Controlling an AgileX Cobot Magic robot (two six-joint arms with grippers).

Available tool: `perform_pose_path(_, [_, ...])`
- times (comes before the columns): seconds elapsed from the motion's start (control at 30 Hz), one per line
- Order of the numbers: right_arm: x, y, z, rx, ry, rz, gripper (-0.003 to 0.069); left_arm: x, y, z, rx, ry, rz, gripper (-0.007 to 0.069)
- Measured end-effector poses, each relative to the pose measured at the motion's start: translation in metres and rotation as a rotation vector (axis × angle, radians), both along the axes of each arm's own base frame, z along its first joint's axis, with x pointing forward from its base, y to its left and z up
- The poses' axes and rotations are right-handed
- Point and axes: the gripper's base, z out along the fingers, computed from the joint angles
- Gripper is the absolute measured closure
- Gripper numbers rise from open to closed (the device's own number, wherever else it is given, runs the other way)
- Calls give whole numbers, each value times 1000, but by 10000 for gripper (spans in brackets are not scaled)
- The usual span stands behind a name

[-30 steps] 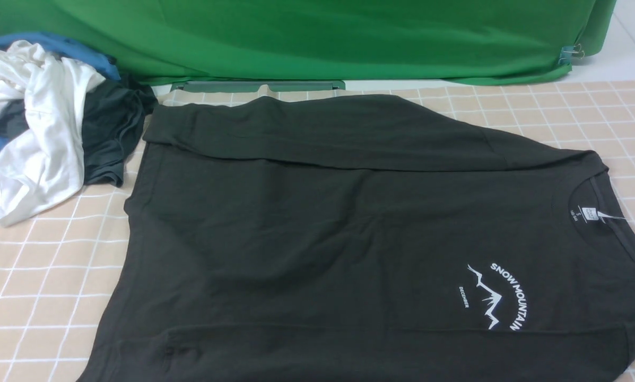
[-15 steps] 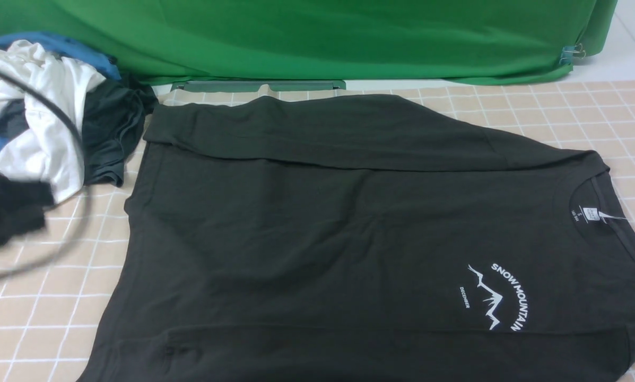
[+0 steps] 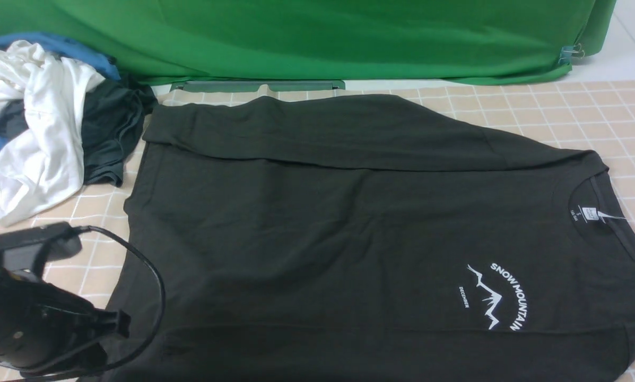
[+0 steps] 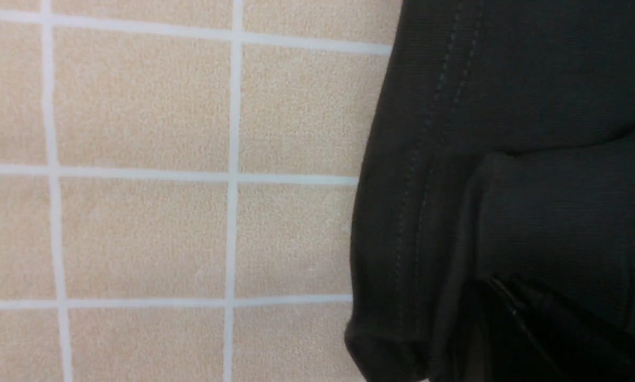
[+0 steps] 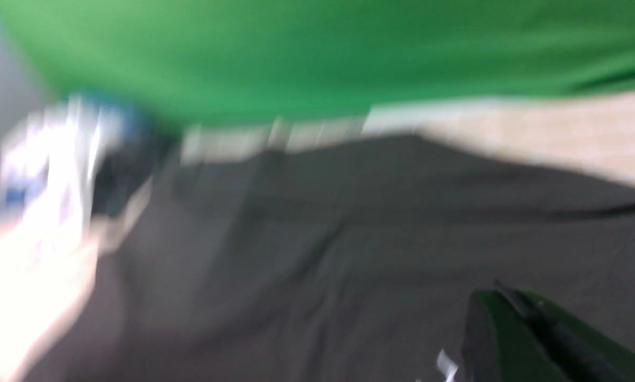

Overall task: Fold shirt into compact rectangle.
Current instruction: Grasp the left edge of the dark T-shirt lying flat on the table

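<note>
The charcoal shirt (image 3: 349, 239) lies flat on the checked cloth. Its far edge is folded over toward me, and the collar with its white label (image 3: 593, 212) points right. The mountain print (image 3: 495, 297) faces up. My left gripper (image 3: 118, 323) sits low at the shirt's near-left hem corner. In the left wrist view the stitched hem (image 4: 418, 159) is bunched right beside the dark, shut jaws of the left gripper (image 4: 513, 318). My right gripper (image 5: 500, 292) does not show in the front view. Its own blurred view has it shut above the shirt (image 5: 322, 265), holding nothing.
A heap of white, blue and dark grey-teal garments (image 3: 41, 127) lies at the back left, next to the shirt's far corner. A green backdrop (image 3: 317, 37) hangs along the far edge. A black cable (image 3: 155, 281) loops from my left arm over the shirt's left edge.
My left arm has swung in from the left and come down to the shirt's near-left corner. The shirt itself lies as before.
</note>
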Motion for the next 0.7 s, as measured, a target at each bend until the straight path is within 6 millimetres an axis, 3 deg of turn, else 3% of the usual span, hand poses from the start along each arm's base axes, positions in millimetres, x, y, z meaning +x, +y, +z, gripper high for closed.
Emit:
perform_pose_path(0.17, [23,36,-1,-121,94,194,621,5,-15,-16,10,69,-118,609])
perform_pose_path(0.27, [31,61,-14,-170,155,298,621,6,-34,-14,67,56,-213,606])
perform_pose_path(0.4, [34,82,-27,-213,210,376,621,9,-45,-11,173,15,-223,605])
perform_pose_path(0.53, [36,91,-35,-238,239,407,621,13,-46,-10,209,-29,-215,580])
perform_pose_path(0.67, [36,93,-36,-239,240,412,621,18,-46,-10,217,-84,-224,496])
perform_pose_path(0.7, [36,93,-36,-237,237,413,621,19,-46,-10,214,-97,-223,447])
